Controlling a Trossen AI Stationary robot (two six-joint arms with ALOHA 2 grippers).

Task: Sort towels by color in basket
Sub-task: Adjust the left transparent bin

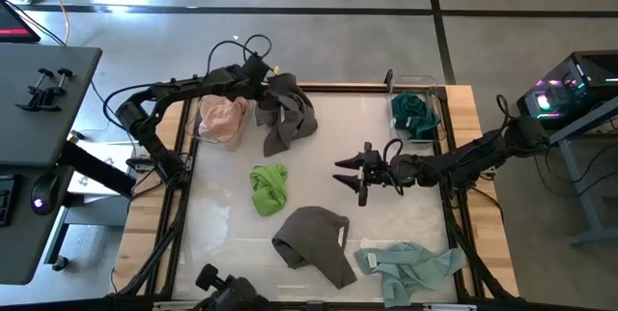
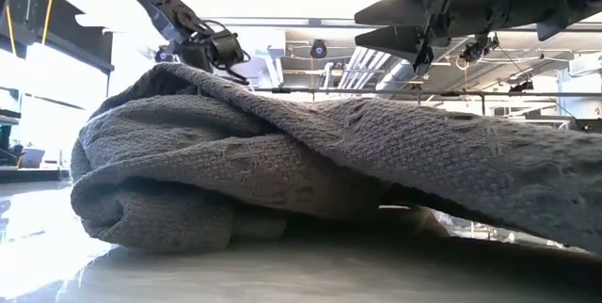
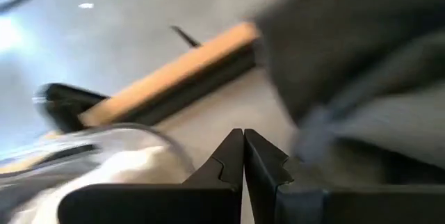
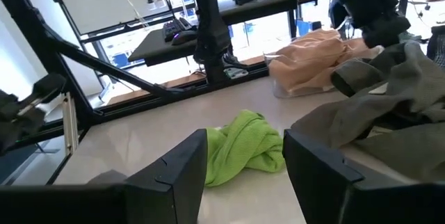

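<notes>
One dark grey towel (image 1: pixel 287 110) lies bunched at the far left, beside a clear bin (image 1: pixel 203 129) holding the pink towel (image 1: pixel 224 118). My left gripper (image 1: pixel 262 71) is shut at that towel's far edge; its wrist view (image 3: pixel 243 147) shows nothing between the fingers. My right gripper (image 1: pixel 350 171) is open and empty above the table's middle, facing the lime green towel (image 1: pixel 268 187), which also shows in its wrist view (image 4: pixel 243 156). A second dark grey towel (image 1: pixel 314 243) and the pale mint towel (image 1: pixel 410 268) lie near the front. The dark teal towel (image 1: pixel 415 113) sits in a clear bin at the far right. I cannot make out a cream towel. My left gripper shows nothing between its shut fingers in the wrist view. The dark grey towel (image 3: pixel 361 50) lies close beside them; I cannot tell whether they touch it.
A dark frame rail (image 1: pixel 179 205) runs round the white table top. The near dark grey towel fills the low view (image 2: pixel 301 171). Bare table shows between the green towel and the far-right bin (image 1: pixel 439 108).
</notes>
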